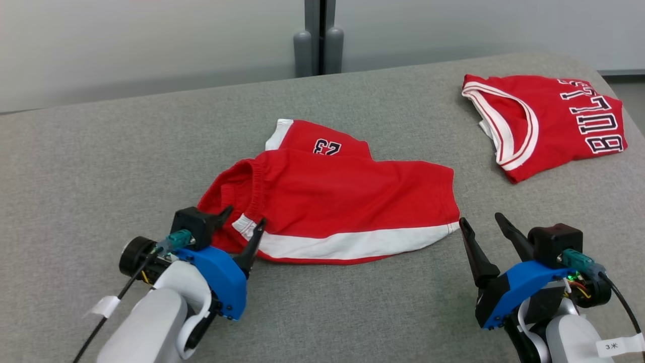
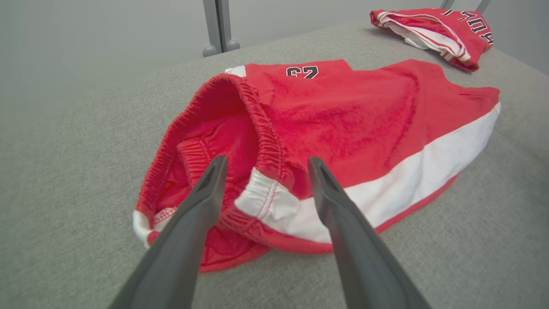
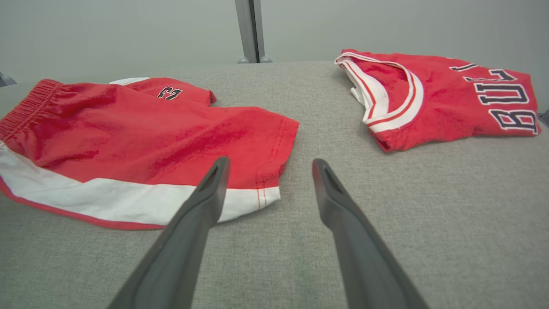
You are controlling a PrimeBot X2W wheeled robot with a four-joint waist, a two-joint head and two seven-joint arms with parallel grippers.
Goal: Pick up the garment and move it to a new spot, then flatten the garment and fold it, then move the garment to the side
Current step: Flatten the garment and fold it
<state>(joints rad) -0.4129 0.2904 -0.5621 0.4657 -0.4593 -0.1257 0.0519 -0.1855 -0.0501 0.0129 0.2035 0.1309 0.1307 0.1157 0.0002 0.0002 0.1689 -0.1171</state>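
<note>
Red shorts [image 1: 347,201]: lying roughly flat in the middle of the grey surface, waistband pointing left, leg hems pointing right.
White band [image 1: 352,244]: running along the near edge of the shorts from the waistband to the right hem, with a thin red edge showing below it.
Waistband [image 2: 266,128]: gaping open at the left end, showing the red inside, its near corner ending in a white patch.
Number 23 [image 1: 326,146]: showing on a far layer peeking out beyond the main panel, next to a white strip at the far left corner.
Left gripper [image 1: 245,217]: hanging at the near left, fingers [image 2: 193,223] spreading wide to either side of the waistband's white corner and gripping nothing; cannot tell whether touching the cloth.
Right gripper [image 1: 479,218]: hanging at the near right, fingers [image 3: 188,231] spreading wide with nothing between them, pointing over bare surface just beside the near right hem corner of the shorts.
Red jersey [image 1: 549,126]: lying folded at the far right, well apart from the shorts, white-trimmed opening facing left, dark lettering running along its right side.
Grey surface [image 1: 101,166]: carrying both pieces of clothing, stretching across from left to right.
Grey post [image 1: 318,38]: standing beyond the far edge, against a pale wall.
</note>
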